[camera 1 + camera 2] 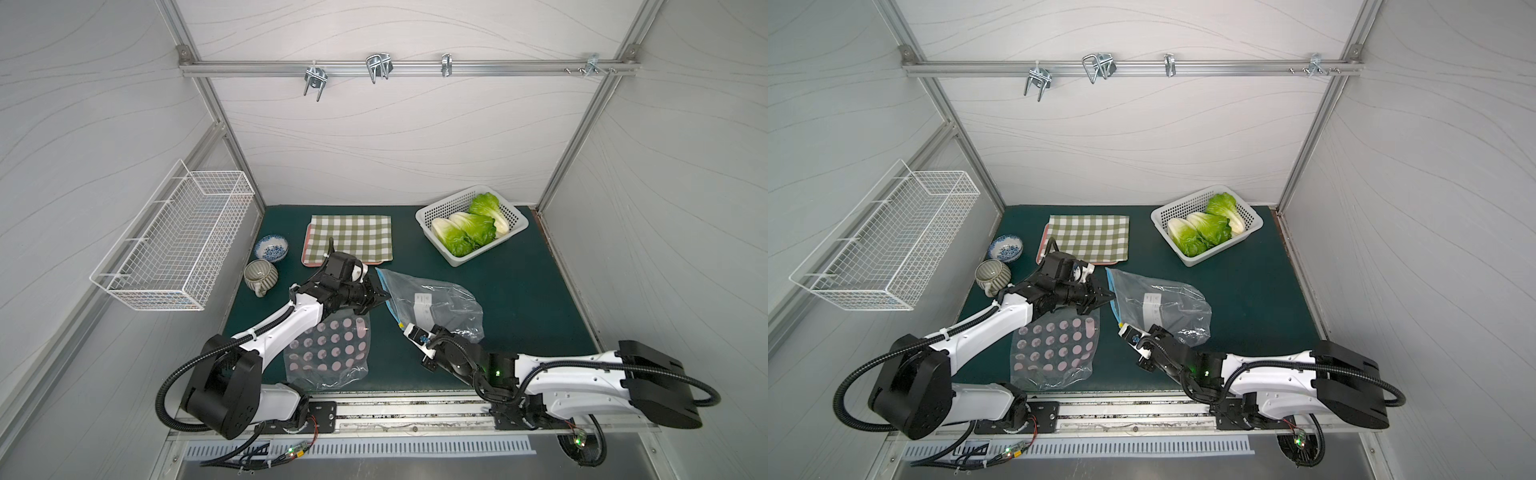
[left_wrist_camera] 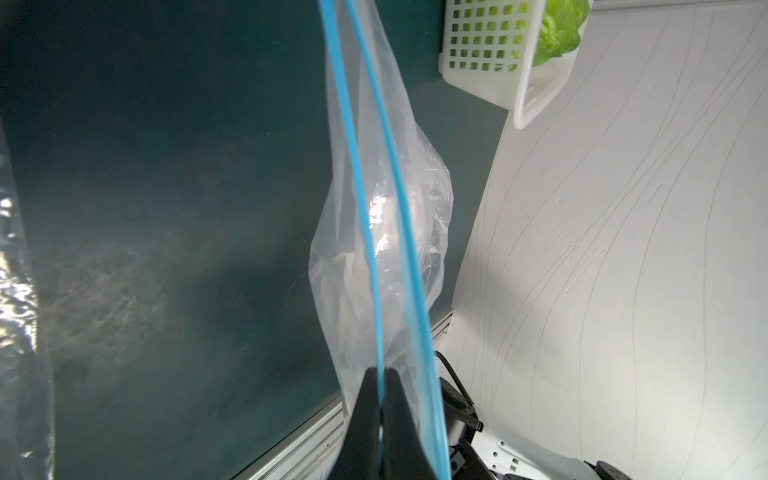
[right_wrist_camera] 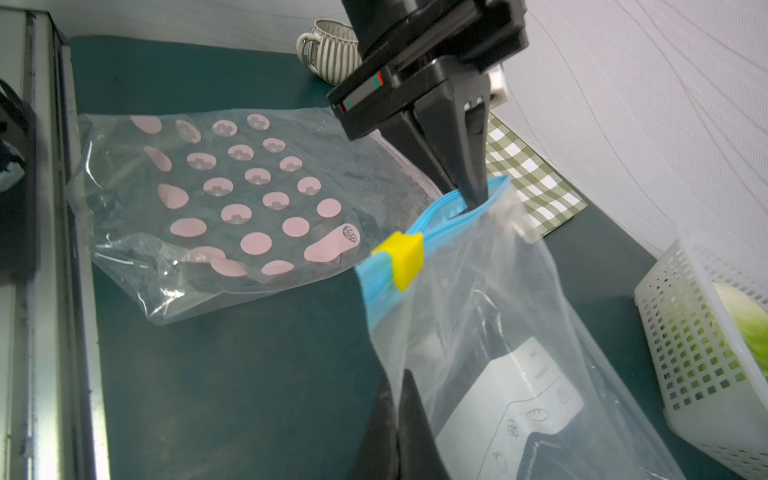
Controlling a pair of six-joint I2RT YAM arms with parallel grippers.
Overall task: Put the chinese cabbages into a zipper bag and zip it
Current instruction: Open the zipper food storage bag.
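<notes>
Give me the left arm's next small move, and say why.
Probably draw the left tool up and away from the right tool to spread the zipper bag mouth. It pinches only one blue lip, the right tool clamps the bag wall by the yellow slider, and the chinese cabbages lie in the basket.

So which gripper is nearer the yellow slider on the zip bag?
Right. The right gripper pinches the bag just beside the slider; the left gripper pinches the blue zip farther along.
</notes>
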